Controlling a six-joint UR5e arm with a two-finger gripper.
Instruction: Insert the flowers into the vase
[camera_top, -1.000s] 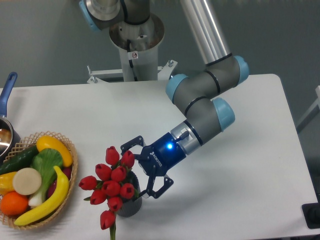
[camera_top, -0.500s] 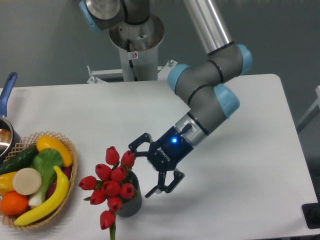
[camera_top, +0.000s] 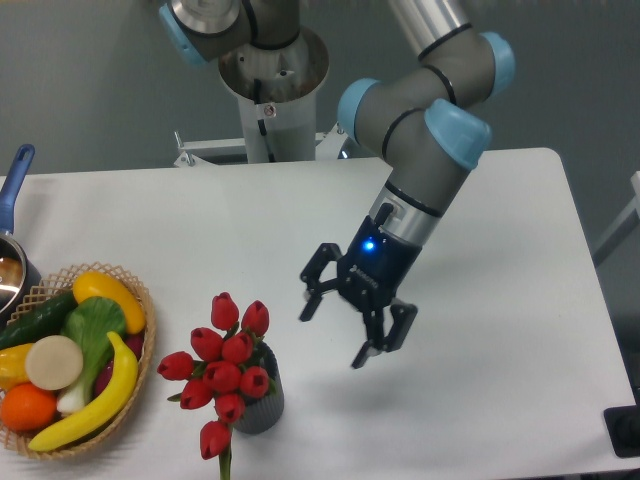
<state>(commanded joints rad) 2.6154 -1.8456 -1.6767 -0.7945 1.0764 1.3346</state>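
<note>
On the white worktop (camera_top: 480, 200) the red flowers (camera_top: 225, 365) stand in the grey vase (camera_top: 262, 408), so the hand (camera_top: 350, 330) hangs open beside them, holding nothing.

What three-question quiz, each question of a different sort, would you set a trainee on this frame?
1. True or false: the two-finger gripper grips the red tulip bunch.
2. Where do the flowers' stems sit: A) in the woven basket of fruit, B) in the dark grey ribbed vase, C) flat on the white table?
3. On which side of the vase in the picture is the basket?

Key: 1 false; it is open, apart from them. 2 B. 3 left.
</note>
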